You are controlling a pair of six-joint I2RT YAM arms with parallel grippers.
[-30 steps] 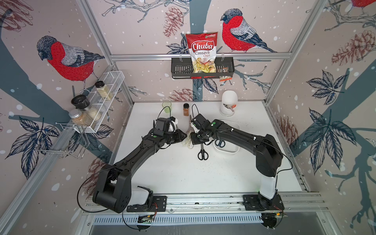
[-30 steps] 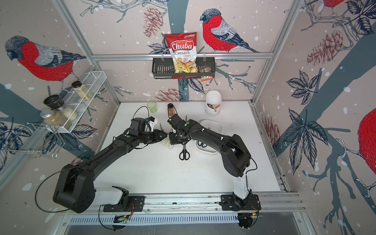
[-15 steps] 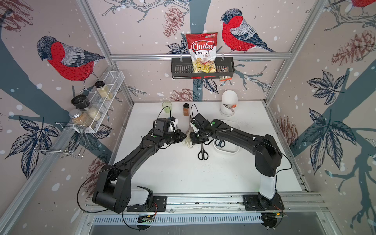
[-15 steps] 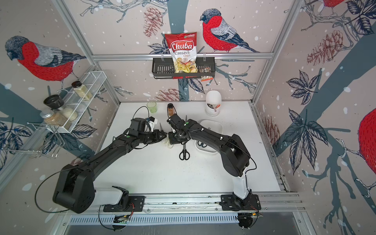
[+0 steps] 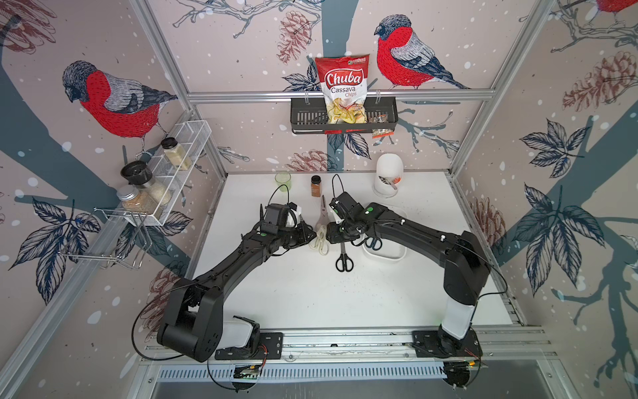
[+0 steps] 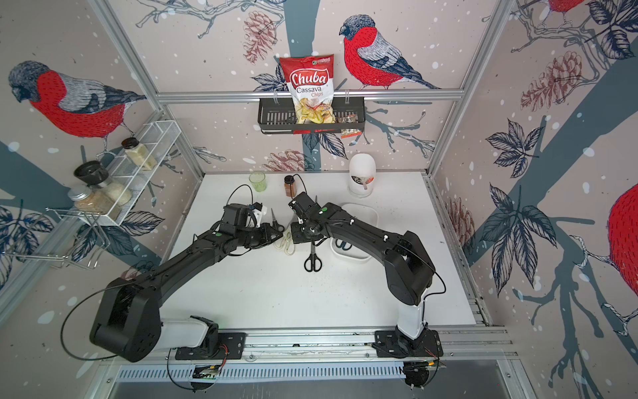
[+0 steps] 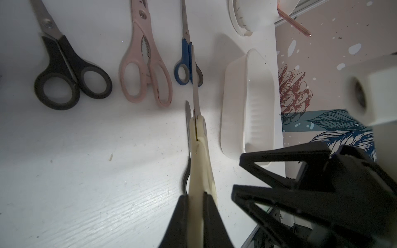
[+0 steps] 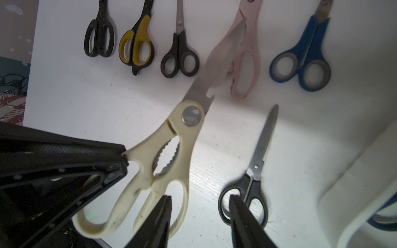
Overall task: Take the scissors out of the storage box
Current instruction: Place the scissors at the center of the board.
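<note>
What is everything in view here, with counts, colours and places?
Row of scissors: five; two black, yellow-black, pink, blue; side by side on table.
Black scissors: one; table, beside box.
Cream scissors: one; in left gripper.
Blue scissors: at least one; inside box.
Box: one; white; table, right side.
Chips bag: one; red-white; in black basket, back wall.
Container: one; white, domed; table's back.
Spice jar: one; brown; table's back.
Cup: one; green; beside it.
Rack: one; white wire; left wall, holding three jars.
Left gripper: black; shut on cream scissors.
Right gripper: black; open, beside cream handles.
</note>
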